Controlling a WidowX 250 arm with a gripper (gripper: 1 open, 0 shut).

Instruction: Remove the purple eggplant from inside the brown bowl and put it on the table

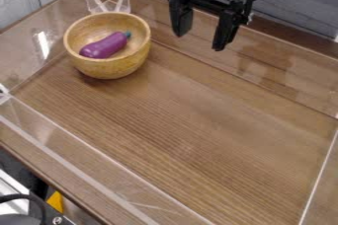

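Jaws of the gripper [203, 30] hang wide and empty, right of the bowl [109, 44] holding the eggplant [106, 44]. Descending off-centre could strike the thick rim, tipping the bowl across the counter [199, 130].

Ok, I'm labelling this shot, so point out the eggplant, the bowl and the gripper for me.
eggplant [106, 44], camera view, middle of its purple body.
bowl [119, 66], camera view, front outer wall.
gripper [203, 34], camera view, midway between its open fingers.
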